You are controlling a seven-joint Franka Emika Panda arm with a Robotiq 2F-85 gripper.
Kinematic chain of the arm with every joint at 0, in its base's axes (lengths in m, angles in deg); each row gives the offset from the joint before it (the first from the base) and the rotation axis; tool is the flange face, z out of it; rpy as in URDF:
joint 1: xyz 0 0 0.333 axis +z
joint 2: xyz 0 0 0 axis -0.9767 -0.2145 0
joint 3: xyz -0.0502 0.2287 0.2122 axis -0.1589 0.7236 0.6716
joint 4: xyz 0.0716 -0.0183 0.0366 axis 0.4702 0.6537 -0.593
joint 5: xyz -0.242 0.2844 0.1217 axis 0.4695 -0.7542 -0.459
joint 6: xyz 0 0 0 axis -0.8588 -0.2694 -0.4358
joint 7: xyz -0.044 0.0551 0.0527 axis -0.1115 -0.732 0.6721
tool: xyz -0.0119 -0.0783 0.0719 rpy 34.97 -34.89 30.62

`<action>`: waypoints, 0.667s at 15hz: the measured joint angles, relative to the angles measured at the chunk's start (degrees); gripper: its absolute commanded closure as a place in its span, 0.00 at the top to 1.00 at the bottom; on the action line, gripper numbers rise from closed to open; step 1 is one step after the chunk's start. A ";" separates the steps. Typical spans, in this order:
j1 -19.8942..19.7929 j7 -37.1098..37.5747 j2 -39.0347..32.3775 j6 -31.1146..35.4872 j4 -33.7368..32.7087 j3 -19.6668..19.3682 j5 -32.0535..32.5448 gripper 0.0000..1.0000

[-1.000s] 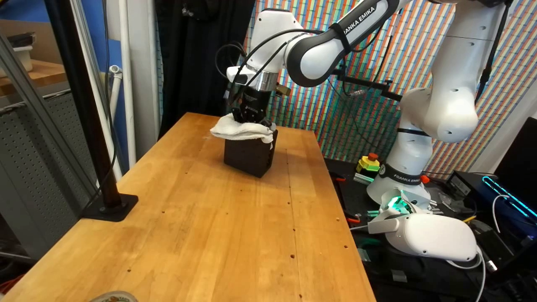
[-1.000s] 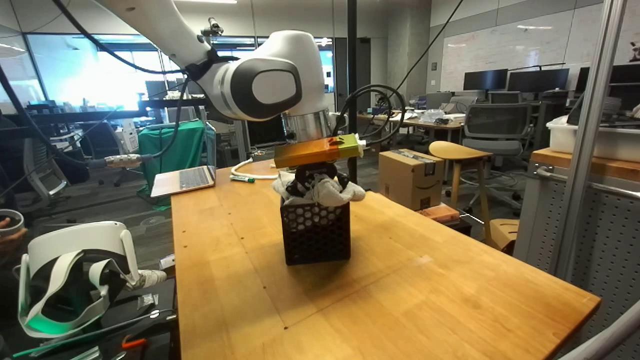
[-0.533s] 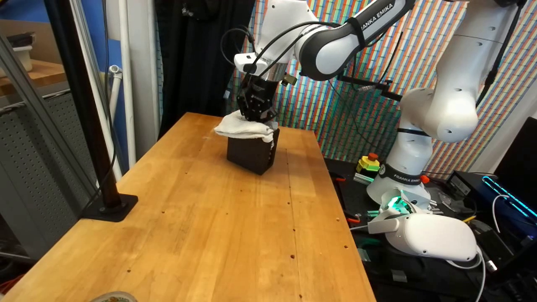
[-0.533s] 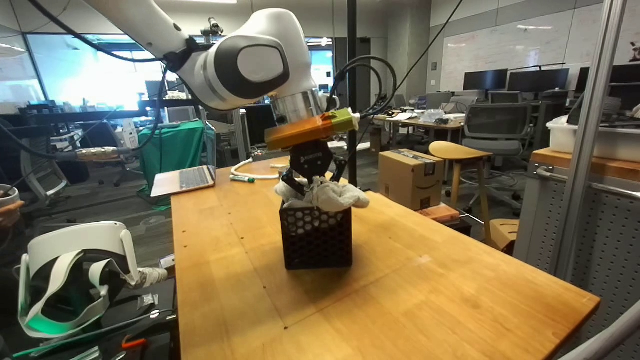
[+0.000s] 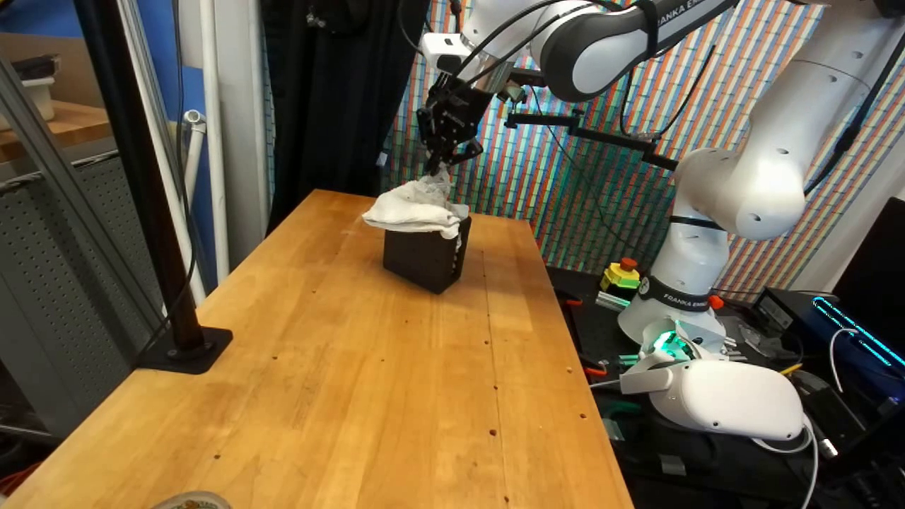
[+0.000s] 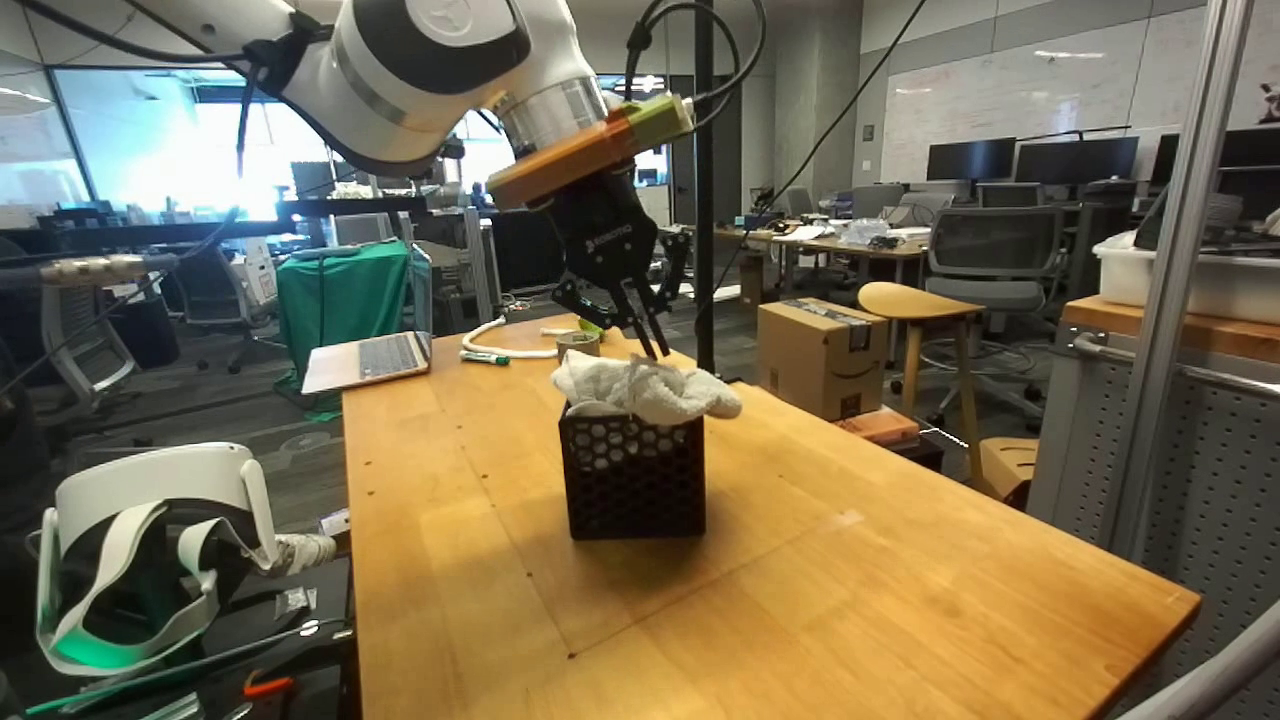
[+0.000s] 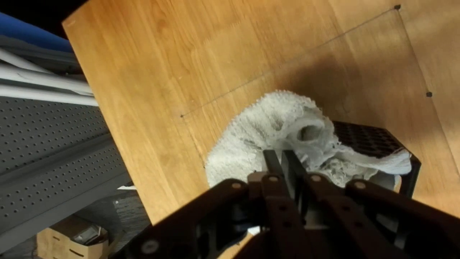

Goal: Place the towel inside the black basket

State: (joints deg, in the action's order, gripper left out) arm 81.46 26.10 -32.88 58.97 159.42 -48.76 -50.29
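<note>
One black tool (image 6: 656, 355) is hanging, tilted, right over the towel (image 6: 665, 393), its jaws standing narrow, almost together, with only a thin slit showing between them; I cannot tell whether the tips are touching the cloth. Directly beneath the tool, the towel is sitting heaped in the mouth of the black basket (image 6: 635, 505), bulging above the rim and drooping past the edge in both exterior views. In an exterior view, a greyish peak of it is reaching up about as far as the tips. Seen from the wrist, some of the cloth is lying within the basket's opening, beside a bare stretch of lattice wall. Below the tool, the basket is standing upright on the tabletop (image 5: 368, 396). Above the tool, a white arm (image 6: 355, 112) is slanting down, and an amber and yellow-green block (image 6: 590, 155) is sitting just over the tool's body. Beyond the tool, in an exterior view, a roll of tape (image 6: 578, 344), a green marker (image 6: 485, 357) and a laptop (image 6: 385, 357) are resting, the laptop farthest from it. A white headset (image 5: 735, 399) is lying well apart from the tool, past the tabletop's edge.
</note>
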 measured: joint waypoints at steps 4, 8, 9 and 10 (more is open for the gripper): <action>-0.70 1.39 4.80 -1.66 2.27 -1.59 1.82 0.11; -0.82 2.12 5.94 -2.05 4.28 -2.56 2.40 0.11; -0.82 2.12 5.83 -2.05 4.66 -2.61 2.40 0.11; -0.79 2.12 5.61 -2.05 4.94 -2.62 2.39 0.11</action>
State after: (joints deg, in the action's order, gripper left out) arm 80.67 28.22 -27.27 56.92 164.36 -51.38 -47.90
